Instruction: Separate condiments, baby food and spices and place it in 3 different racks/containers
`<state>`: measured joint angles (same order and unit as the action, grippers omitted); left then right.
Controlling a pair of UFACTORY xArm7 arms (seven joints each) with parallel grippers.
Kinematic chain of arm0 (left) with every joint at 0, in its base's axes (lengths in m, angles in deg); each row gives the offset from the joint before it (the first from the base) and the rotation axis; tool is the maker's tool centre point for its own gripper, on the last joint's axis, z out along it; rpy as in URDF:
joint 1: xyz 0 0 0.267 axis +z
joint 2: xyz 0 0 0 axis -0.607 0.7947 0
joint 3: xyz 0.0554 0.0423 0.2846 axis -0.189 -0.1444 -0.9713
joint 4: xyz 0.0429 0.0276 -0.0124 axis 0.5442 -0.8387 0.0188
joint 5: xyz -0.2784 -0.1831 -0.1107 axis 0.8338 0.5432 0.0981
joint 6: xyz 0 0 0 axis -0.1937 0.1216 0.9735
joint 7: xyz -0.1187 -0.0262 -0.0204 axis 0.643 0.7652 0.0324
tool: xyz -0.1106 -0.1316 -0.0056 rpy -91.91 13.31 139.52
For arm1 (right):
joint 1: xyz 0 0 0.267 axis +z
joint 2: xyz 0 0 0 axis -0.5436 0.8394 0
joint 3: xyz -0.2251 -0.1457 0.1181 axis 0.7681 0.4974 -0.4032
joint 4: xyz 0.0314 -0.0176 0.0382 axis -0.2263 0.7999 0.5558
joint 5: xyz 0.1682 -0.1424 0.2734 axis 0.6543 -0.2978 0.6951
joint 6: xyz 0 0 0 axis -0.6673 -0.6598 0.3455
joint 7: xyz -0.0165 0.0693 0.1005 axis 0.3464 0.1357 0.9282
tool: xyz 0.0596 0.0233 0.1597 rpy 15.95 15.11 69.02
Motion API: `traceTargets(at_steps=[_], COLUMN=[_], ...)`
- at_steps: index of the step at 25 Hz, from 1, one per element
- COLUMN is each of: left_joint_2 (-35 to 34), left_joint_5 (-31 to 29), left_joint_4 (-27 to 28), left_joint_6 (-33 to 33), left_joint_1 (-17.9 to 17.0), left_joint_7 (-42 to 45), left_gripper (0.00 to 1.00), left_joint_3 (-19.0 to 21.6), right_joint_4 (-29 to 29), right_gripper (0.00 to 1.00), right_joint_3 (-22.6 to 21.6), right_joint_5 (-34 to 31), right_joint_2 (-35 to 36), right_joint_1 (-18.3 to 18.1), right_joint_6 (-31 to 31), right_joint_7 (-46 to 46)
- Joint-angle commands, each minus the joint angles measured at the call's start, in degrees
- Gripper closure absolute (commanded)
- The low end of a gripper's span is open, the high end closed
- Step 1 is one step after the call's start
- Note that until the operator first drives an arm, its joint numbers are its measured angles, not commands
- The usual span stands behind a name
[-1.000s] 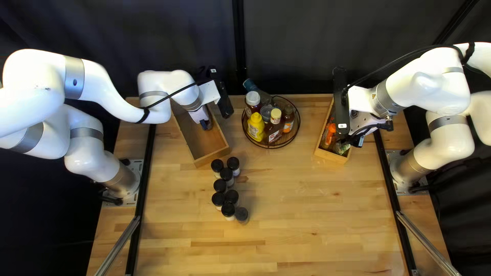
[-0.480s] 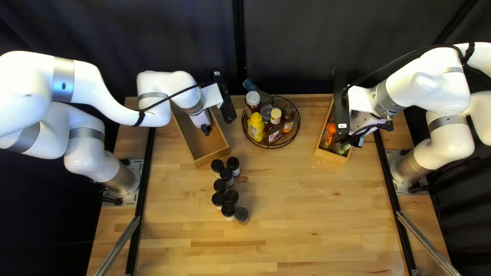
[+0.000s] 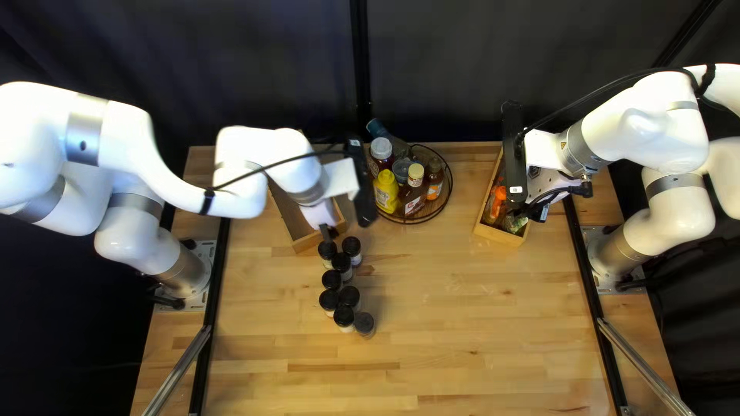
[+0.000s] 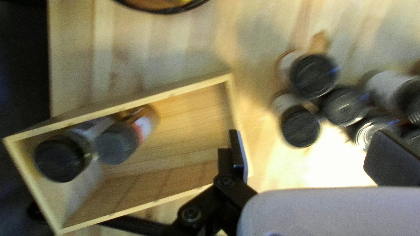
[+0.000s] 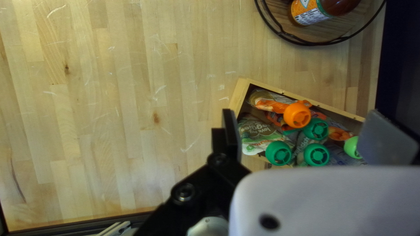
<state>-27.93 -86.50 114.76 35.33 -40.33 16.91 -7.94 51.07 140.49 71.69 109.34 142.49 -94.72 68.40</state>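
The task's remaining loose goods, eight dark-lidded spice jars (image 3: 341, 266), are clustered on the surface (image 3: 462, 323), left of centre and slightly below the middle of the top left view. Two more jars (image 4: 116, 142) are seen inside the left wooden box (image 4: 131, 98), leaning close together at one end. Condiment bottles (image 3: 385, 191) are gathered in the round wire-rimmed rack (image 3: 408, 223) at upper centre, and baby food pouches (image 5: 260, 135) are held by the right wooden box (image 3: 497, 233) at upper right.

The fingers of the left gripper (image 4: 308, 150) are spread wide with nothing held, poised near the box's end and the nearest jar (image 4: 301, 126). Those of the right gripper (image 5: 306, 133) are likewise well apart over the pouches, gripping none.

The next jar is probably to be taken by the left arm. It should prove light to moderate in weight, stiff and rather slippery; whether it is glass cannot be told, so it is best treated as breakable. It is best grasped squarely across the upper body or lid, from above. Since neighbours stand very near, one could be knocked over by a finger lowered carelessly.
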Motion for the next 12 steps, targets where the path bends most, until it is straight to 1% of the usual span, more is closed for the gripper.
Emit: traceTargets(at_steps=[1, 5, 12], left_joint_2=[5.48, 9.38, 12.42], left_joint_5=[0.59, -0.67, -2.58], left_joint_4=[2.04, 3.21, 2.57], left_joint_6=[-2.31, -3.05, -4.74], left_joint_1=[0.06, 0.17, 0.58], left_joint_7=[3.82, 9.37, 16.05], left_gripper=[0.0, 0.0, 0.0], left_joint_3=[0.32, 0.72, 0.56], right_joint_4=[0.0, 0.0, 0.0], right_gripper=[0.0, 0.0, 0.0], right_joint_3=[0.0, 0.0, 0.0], right_joint_5=[0.0, 0.0, 0.0], right_joint_2=[0.0, 0.0, 0.0], right_joint_1=[0.0, 0.0, 0.0], right_joint_6=[0.0, 0.0, 0.0], right_joint_7=[0.0, 0.0, 0.0])
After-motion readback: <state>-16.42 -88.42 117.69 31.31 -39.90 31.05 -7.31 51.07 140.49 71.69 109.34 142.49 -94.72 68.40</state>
